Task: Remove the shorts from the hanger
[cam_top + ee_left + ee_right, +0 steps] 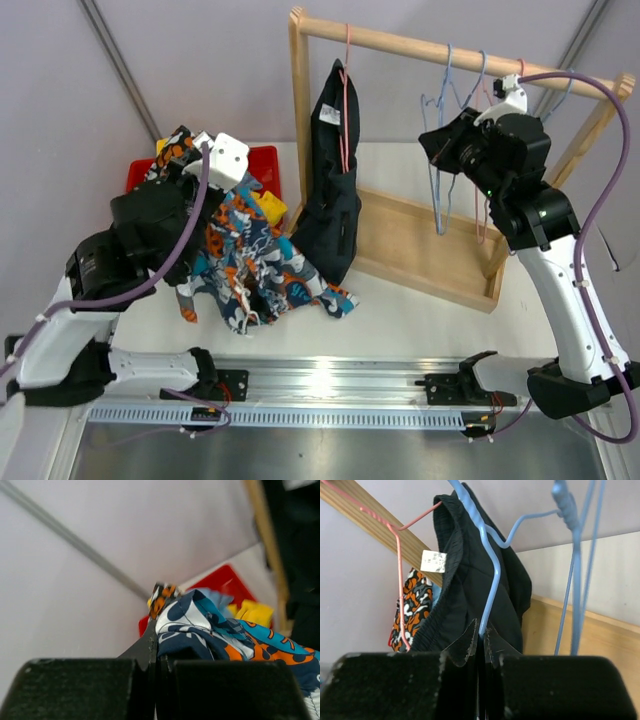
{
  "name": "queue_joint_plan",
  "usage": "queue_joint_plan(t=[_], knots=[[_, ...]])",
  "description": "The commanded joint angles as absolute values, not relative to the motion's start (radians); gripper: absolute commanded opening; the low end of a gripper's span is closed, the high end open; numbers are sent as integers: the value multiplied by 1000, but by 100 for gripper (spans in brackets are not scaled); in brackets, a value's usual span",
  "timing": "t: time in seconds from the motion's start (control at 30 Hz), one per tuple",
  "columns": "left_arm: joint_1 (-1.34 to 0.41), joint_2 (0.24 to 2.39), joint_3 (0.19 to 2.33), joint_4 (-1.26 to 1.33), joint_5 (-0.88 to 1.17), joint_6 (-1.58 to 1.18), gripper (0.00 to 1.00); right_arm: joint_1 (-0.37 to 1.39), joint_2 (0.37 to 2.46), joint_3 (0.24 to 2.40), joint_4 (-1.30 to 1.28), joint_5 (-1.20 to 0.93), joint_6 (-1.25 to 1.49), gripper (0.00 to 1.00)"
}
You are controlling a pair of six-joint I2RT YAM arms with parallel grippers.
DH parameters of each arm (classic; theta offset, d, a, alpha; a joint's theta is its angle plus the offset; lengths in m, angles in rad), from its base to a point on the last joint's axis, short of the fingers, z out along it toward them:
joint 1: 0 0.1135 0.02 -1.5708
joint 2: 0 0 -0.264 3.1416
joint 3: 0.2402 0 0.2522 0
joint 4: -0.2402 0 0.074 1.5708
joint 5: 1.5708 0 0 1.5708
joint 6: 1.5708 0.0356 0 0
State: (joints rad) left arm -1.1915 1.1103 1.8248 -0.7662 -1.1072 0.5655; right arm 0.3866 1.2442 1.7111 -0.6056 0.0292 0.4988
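**While the black shorts hang on the rack, both arms hold something else**

Because the left fingers [150, 652] are clamped tight on a fold of the patterned shorts [255, 260], that fabric hangs from the raised wrist at the left of the overhead view. From there it spills down onto the desk [420, 310] at lower centre. Held high like that, it looks meant to be carried clear of the desk and into the red bin [268, 158] at upper left. The yellow shorts [255, 612] and a scrap of plain blue shorts [217, 597] already lie there. Whether the colourful heap is one pair or two I cannot tell.

The right fingers [472, 642] are pinched shut on the wire of an empty blue hanger [480, 545], at upper right of the overhead view under the rail of the wooden rack [420, 45]. My reading is that the hanger is being steadied or shifted so it does not tangle with its neighbours.

The black shorts [335, 170], white label [434, 561] showing, are the only pair on the rack. They hang from the pink hanger [397, 555] at upper centre and reach down to the rack's base. No fingers touch them. Judging by this, the job is mostly done. The last pair will need its waistband slid off the pink wire while the hanger is kept from swinging.
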Motion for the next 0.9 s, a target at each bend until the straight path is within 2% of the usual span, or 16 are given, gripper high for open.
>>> queue_joint_plan(t=[0.0,0.03,0.2,0.23,0.27,0.3,0.4,0.47,0.6,0.7,0.87], knots=[[-958,1136,1791,-931,-789,287,0,414,1239,1675,-632,34,535,0],[-831,1141,1772,-901,-696,276,0,419,1246,1677,-635,35,537,0],[-544,1250,1952,-913,-675,158,0,429,1239,1672,-663,41,535,1],[-513,1265,2006,-914,-634,123,0,433,1233,1667,-672,51,532,7],[-479,1267,2032,-910,-614,112,0,433,1227,1660,-673,52,531,19],[-421,1272,2093,-901,-606,103,0,433,1221,1637,-672,54,528,50],[-347,1315,2241,-847,-669,123,0,433,1190,1608,-683,80,523,87],[-309,1365,2293,-824,-707,135,0,433,1169,1585,-690,95,519,99],[-62,1469,2335,-806,-610,28,0,433,1115,1559,-704,107,499,99],[53,1598,2402,-810,-519,-44,0,436,1060,1533,-693,84,480,99],[107,1775,2434,-830,-413,-123,0,439,985,1514,-608,-41,448,99]])
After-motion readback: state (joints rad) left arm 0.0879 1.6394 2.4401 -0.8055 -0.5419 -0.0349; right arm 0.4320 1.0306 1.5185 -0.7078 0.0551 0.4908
